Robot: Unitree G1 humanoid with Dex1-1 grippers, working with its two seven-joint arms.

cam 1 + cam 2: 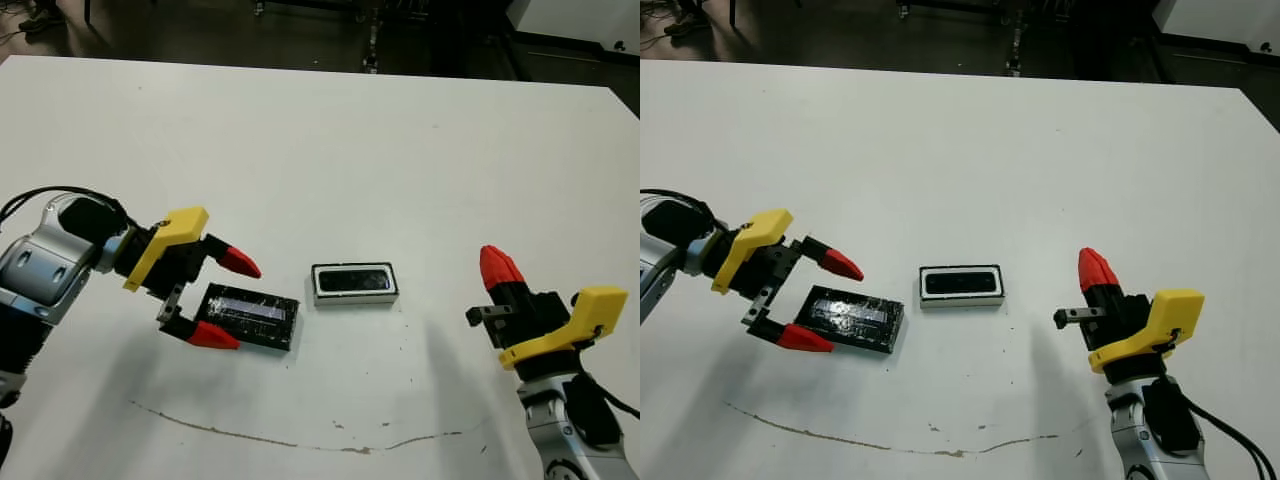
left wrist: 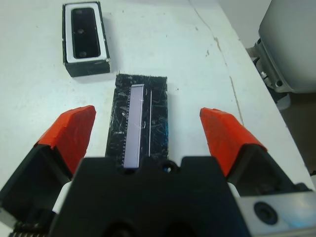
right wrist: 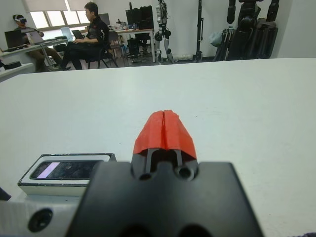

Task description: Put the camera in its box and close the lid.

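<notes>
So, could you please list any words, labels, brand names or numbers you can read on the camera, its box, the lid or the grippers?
None: no readable text shows in any view.
The lid: only scratches and a pale stripe.
The camera in the box: no lettering visible.
Both grippers: unmarked.

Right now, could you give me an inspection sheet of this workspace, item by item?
Surface: white table, with a thin brownish line and specks near the front edge.
Job's things: camera already lies inside its box; lid lies flat on the table to the box's left, not on it.
Clutter: nothing seen.
End effectors: left end effector open, straddling the lid's end; right end effector shut, empty, away from the box.
Cables: black cables at both arms.
Surroundings: seated people at desks beyond the table.
</notes>
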